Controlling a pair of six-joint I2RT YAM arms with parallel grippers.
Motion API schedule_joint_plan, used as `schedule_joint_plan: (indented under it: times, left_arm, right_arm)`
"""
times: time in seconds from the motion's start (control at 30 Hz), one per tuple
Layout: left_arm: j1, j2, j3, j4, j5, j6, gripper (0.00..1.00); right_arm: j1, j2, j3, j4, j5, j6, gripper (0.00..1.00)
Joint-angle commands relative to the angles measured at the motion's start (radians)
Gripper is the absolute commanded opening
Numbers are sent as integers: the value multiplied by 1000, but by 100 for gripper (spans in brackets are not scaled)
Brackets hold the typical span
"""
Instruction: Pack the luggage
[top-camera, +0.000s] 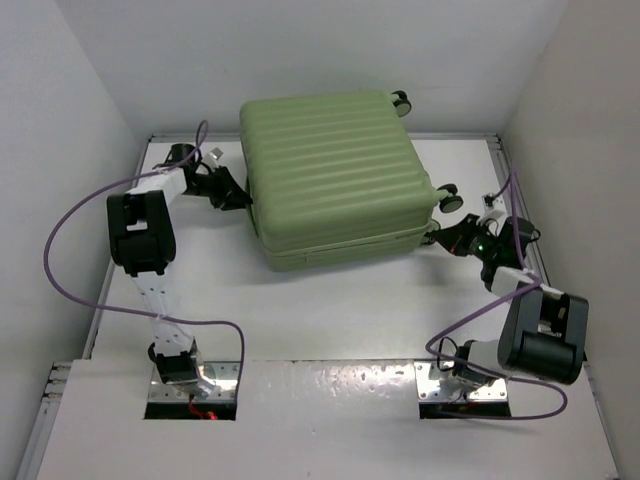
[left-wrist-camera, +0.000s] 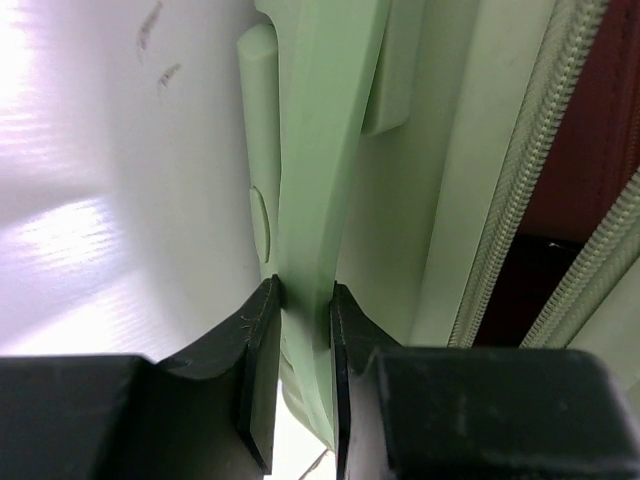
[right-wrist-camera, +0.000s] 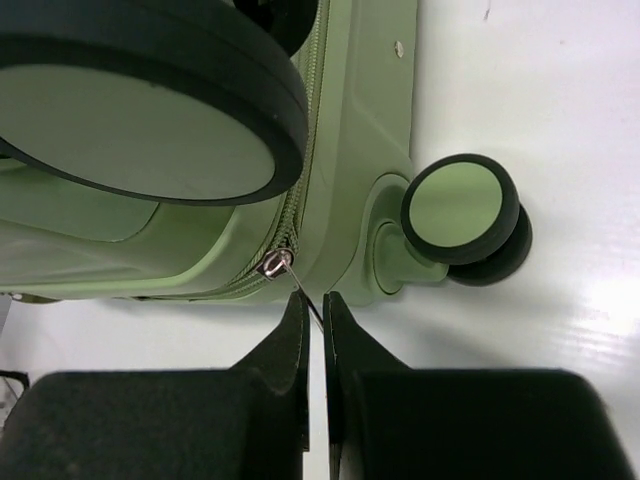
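Green luggage (top-camera: 335, 175) is lying on the surface (top-camera: 330, 320); your left end effector (left-wrist-camera: 305, 290) is clamping its handle (left-wrist-camera: 315, 150), your right end effector (right-wrist-camera: 315, 300) pinching its zipper pull (right-wrist-camera: 278, 263)

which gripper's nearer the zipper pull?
Right. The right gripper is shut on the zipper pull by the wheels; left gripper clamps the handle on the opposite side of the luggage.

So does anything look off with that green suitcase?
Mildly: the luggage lies skewed on the table, and the left wrist view shows its zipper parted, with a dark red gap between the two rows of teeth.
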Motion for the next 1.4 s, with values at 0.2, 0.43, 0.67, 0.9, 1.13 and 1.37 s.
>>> schedule_joint_plan:
  times: [0.2, 0.43, 0.67, 0.9, 1.13, 1.37]
  left_arm:
    - [218, 167, 154, 79, -404, 82, 0]
    - [218, 247, 307, 101, -416, 91, 0]
    - [218, 281, 324, 101, -436, 110, 0]
    - [218, 241, 259, 111, -384, 110, 0]
    - [209, 221, 214, 121, -306, 111, 0]
    - [209, 221, 205, 130, -209, 143, 0]
  right_arm:
    - [-33, 208, 241, 180, 250, -46, 0]
    - [18, 366, 401, 172, 239, -102, 0]
    - [61, 486, 541, 135, 144, -116, 19]
    - [110, 371, 371, 150, -164, 8, 77]
    - [210, 322, 260, 233, -380, -46, 76]
    - [234, 466, 378, 285, -505, -58, 69]
